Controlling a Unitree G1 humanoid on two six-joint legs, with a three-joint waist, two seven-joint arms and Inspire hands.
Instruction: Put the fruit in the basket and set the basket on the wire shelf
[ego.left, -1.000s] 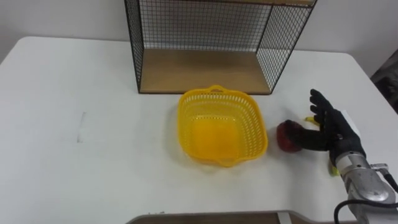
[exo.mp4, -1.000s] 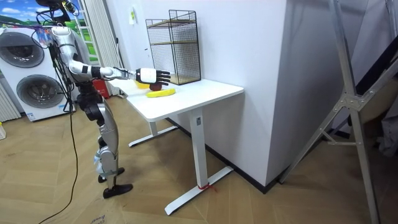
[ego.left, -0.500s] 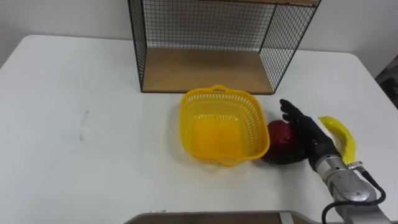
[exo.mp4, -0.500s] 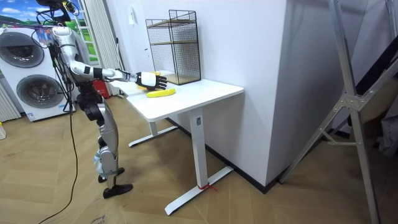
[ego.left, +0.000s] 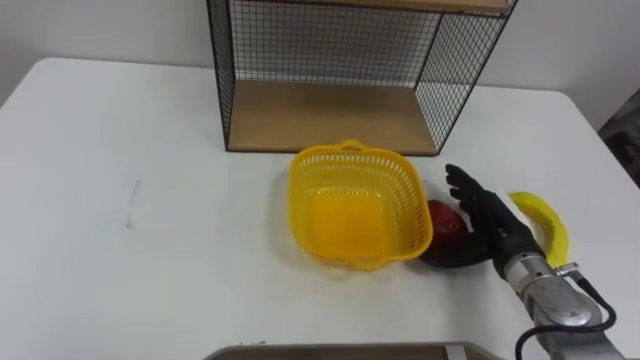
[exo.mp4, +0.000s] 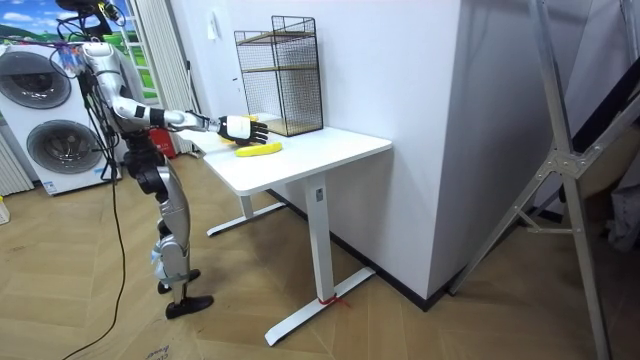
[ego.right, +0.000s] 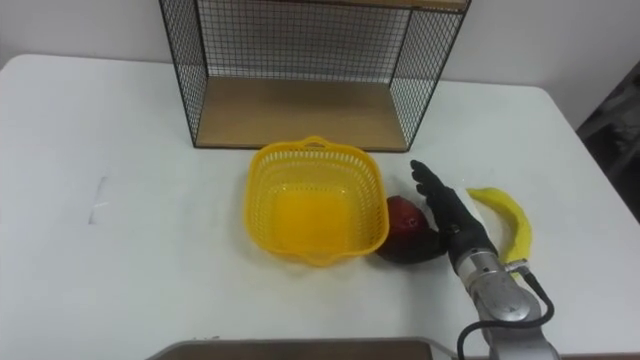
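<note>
Reaching for the first fruit: your right hand (ego.left: 495, 230), fingers spread and uncurled, lies against the red apple (ego.left: 444, 222), just beside the empty yellow basket (ego.left: 347, 152). The banana (ego.left: 545, 216) waits alongside. Next move, likely: curl round the apple and lift it over the rim.

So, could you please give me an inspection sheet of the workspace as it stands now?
Surface: white table, robot standing at its edge.
Job's things: yellow basket empty, in front of the wire shelf; red fruit on the table close beside the basket's right side; banana on the table further right, outside the basket.
Clutter: nothing seen.
Hands: right hand against the red fruit, fingers straight, between fruit and banana.
Cables: black ones at the right wrist and hanging from the robot to the floor.
Surroundings: washing machines at the room view's left, wooden floor.
</note>
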